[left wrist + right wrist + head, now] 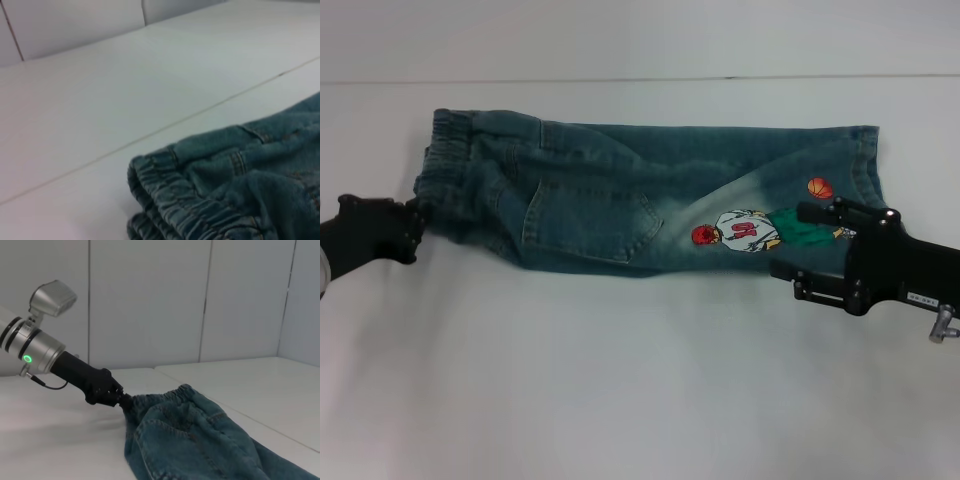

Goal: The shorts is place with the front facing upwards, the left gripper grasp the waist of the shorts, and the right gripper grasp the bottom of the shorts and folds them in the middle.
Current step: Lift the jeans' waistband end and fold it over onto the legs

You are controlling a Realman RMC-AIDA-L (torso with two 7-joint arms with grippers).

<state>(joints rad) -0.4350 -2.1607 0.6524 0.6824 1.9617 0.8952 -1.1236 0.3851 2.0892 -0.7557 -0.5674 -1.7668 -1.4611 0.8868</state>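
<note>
A robot test lab or staging cell, by the look of it: a plain white table point(620, 400) with a thin seam near its far edge, backed by bare pale wall panels point(150, 300) with vertical joints.

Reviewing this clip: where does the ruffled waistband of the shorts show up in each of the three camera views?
Head view: the waist of the shorts lies at the far left end of the shorts, beside the left gripper.
Left wrist view: the band fills the lower middle.
Right wrist view: the band sits centre, at the left gripper.
Shared landmark: the gathered elastic ruffle.
</note>
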